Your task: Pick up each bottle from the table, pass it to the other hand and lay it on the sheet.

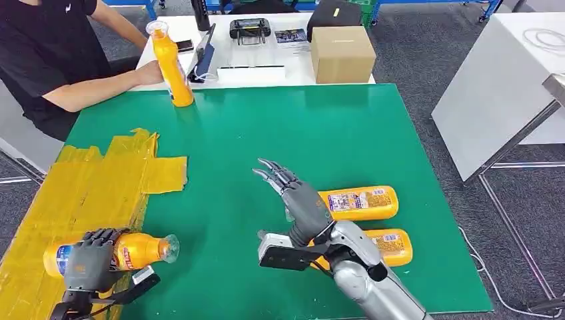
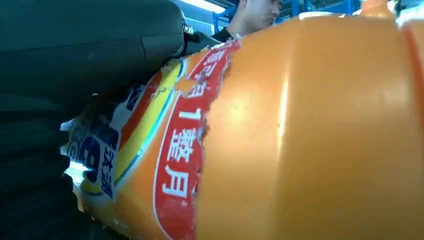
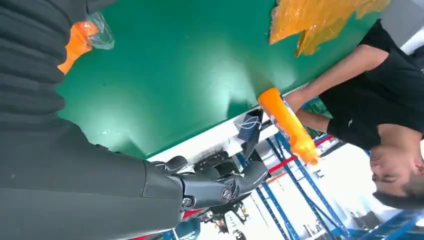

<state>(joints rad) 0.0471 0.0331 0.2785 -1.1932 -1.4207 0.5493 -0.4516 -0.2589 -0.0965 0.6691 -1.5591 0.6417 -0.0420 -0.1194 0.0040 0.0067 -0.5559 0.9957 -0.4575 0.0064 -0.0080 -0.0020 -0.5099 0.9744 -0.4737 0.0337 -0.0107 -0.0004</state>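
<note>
On my screen the left hand gripped an orange bottle around its labelled middle, lying sideways over the near edge of the yellow sheet, clear cap end pointing toward the green table. My right hand hovered above the green surface with fingers spread, holding nothing. Two more orange bottles lay flat just beside it, one farther and one nearer, side by side. At the far edge a person's hand held a fourth bottle upright.
</note>
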